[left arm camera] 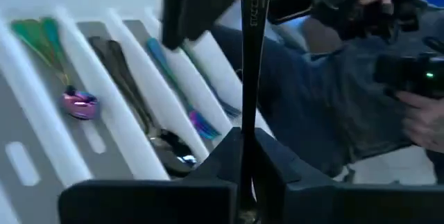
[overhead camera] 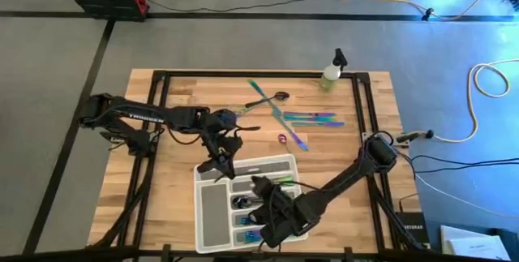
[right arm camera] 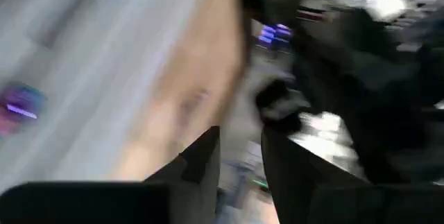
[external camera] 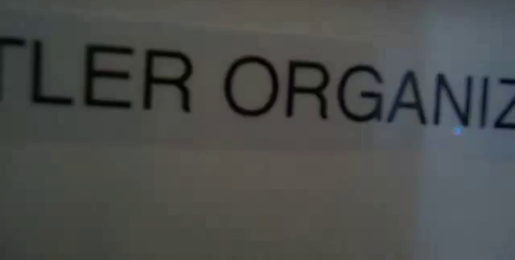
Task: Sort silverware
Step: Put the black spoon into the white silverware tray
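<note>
The silverware lies in two places. Several iridescent pieces and a dark spoon lie loose on the wooden table's far middle. More pieces lie in the white compartment tray near the front edge: an iridescent spoon, a dark spoon and an iridescent piece. My left gripper stands over the tray's far left corner, shut on a dark slim piece. My right gripper hovers over the tray's near right part, its fingers a little apart with nothing seen between them. My left gripper pinches the dark slim piece's shaft between its two fingers. The piece runs straight on past the fingertips, along the fingers rather than across them. It is lifted clear above the tray's compartments. Which end lies in the hold is hidden by the fingers.
A small spray bottle stands at the table's far edge. The tray's lettered wall fills the low view. A small pink piece lies on the wood. A person's hands show beyond the table. Bare wood lies left of the tray.
</note>
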Motion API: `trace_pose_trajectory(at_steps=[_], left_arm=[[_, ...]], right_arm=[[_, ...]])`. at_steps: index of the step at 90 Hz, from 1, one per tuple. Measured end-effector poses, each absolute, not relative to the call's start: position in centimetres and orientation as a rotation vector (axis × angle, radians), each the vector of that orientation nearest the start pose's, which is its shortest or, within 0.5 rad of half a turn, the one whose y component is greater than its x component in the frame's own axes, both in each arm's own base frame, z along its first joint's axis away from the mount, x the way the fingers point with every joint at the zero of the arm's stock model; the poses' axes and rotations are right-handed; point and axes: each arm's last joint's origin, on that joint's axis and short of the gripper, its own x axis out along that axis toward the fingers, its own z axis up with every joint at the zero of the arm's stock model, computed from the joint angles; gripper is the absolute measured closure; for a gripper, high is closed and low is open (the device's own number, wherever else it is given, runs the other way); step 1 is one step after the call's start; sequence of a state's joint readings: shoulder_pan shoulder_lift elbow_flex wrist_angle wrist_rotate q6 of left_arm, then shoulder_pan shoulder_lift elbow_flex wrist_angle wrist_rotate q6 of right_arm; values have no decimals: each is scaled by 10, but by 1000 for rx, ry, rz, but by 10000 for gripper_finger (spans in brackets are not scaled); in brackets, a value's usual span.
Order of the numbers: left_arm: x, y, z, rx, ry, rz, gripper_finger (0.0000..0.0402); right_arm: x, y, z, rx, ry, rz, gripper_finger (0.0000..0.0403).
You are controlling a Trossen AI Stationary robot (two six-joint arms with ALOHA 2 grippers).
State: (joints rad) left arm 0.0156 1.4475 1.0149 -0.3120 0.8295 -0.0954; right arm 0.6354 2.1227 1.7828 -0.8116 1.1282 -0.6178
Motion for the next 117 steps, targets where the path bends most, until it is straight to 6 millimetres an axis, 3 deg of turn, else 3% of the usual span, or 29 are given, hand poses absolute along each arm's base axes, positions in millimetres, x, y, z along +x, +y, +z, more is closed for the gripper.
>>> trace_pose_trajectory(at_steps=[11, 45, 117], left_arm=[[301, -21, 260, -401, 719, -761, 400], [306, -16, 265, -546, 715, -687, 400], [310, -17, 271, -625, 685, -655, 400]], right_arm=[[372, 249, 237, -1641, 861, -295, 302], [382, 263, 247, -1785, 790, -211, 299], [399, 236, 246, -1818, 869, -218, 299]])
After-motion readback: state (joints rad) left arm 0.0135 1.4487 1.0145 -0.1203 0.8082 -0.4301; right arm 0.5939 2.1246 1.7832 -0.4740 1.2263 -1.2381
